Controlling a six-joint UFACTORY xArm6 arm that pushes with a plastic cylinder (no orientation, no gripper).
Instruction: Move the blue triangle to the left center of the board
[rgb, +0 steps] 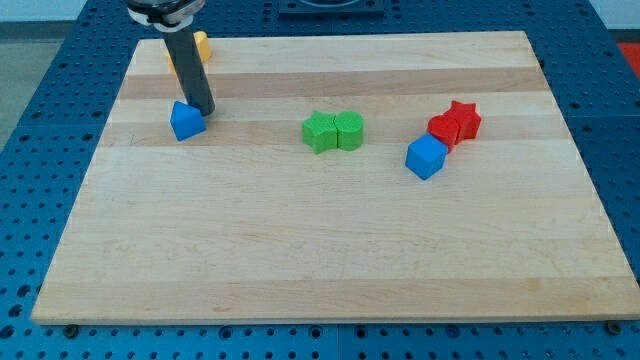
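A: What's hidden here?
B: The rod (188, 70) runs out past the view's top, so the arm above it is cut off. An orange-yellow block (200, 44) sits mostly behind the rod; its shape can't be made out.
A: And my tip (204, 110)?
B: It seems to touch the blue triangle (186, 121), though contact is unclear

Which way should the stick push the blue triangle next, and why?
Probably a short push toward the view's bottom. My tip sits right at the blue triangle, on its upper right side, and the triangle lies near the board's left edge but above its middle.
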